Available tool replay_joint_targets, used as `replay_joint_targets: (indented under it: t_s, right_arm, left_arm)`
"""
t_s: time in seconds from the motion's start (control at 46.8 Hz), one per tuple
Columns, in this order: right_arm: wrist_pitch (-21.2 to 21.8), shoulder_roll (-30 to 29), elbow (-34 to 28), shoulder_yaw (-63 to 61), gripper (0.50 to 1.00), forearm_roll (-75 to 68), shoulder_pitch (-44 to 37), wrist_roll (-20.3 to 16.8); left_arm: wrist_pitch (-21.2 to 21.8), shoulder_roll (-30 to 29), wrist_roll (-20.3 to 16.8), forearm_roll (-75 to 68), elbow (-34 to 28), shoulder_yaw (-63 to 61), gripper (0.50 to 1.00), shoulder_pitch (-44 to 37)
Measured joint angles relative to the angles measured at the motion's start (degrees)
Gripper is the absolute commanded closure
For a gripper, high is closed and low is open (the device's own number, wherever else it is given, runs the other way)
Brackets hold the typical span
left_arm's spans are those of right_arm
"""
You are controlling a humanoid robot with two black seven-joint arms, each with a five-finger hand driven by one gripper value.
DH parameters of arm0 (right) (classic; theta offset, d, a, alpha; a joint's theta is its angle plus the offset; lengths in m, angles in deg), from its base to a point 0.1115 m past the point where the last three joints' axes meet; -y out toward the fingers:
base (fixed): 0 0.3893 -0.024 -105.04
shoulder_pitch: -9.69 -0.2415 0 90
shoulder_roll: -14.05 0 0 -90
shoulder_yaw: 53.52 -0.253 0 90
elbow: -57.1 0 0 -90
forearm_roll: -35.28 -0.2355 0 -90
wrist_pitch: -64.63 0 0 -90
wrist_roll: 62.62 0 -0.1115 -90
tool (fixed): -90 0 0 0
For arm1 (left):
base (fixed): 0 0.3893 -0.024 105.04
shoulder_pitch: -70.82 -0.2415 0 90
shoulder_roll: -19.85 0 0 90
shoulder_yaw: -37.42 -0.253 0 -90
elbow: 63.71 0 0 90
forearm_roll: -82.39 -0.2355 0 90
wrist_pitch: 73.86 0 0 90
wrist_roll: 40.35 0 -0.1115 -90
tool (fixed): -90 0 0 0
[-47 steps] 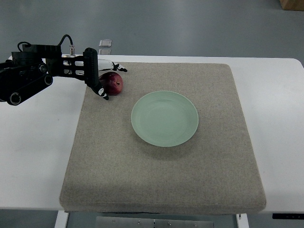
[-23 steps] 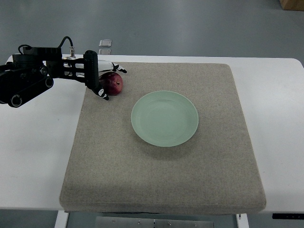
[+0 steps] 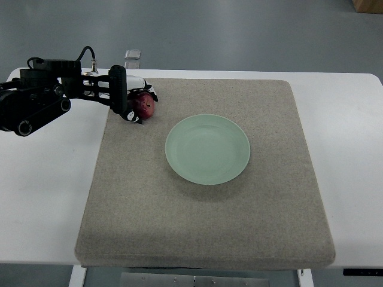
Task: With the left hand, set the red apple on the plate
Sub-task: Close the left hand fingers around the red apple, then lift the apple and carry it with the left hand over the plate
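Red and round, the apple point(image 3: 144, 105) lay on the far left corner of the mat, well apart from the plate. From the top view, my left hand point(image 3: 127, 97) was directly against it on its left side. My arm point(image 3: 37, 101) came in from the left edge of the picture, over the white table point(image 3: 42, 179). My fingers point(image 3: 149, 91) were curled around the apple: some of them went over its far side, and one dark fingertip with a white spot was at its near left side. So the hand was closed on the apple, and the apple seemed to rest on the mat.

My arm was black, built of hard angular parts, with a thin black cable making a loop above it. The hand had a black back and a white part near the fingers. The apple's skin was dark red and a little glossy. The mat point(image 3: 203, 227) was a thick grey-beige square of woven cloth with a rough texture and rounded corners. The plate point(image 3: 207, 149) was pale green, smooth and circular, with a shallow raised rim, and it lay near the middle of the mat. A small clear object point(image 3: 133, 55) stood at the far edge of the table, behind my hand; I could not tell what it was.
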Motion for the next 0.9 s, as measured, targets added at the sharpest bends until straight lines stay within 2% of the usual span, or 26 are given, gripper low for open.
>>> replay_joint_targets:
  t_s: [0.278, 0.513, 0.897]
  right_arm:
    - [0.0, 0.0, 0.0, 0.0, 0.536, 0.0, 0.0, 0.0]
    - [0.0, 0.0, 0.0, 0.0, 0.536, 0.0, 0.0, 0.0]
    - [0.0, 0.0, 0.0, 0.0, 0.536, 0.0, 0.0, 0.0]
  left_arm:
    - [0.2, 0.0, 0.0, 0.5, 0.0, 0.9, 0.896, 0.3]
    - [2.3, 0.7, -0.6, 0.8, 1.2, 2.7, 0.885, 1.1]
    - [2.4, 1.3, -1.4, 0.6, 11.4, 4.8, 0.844, 2.1]
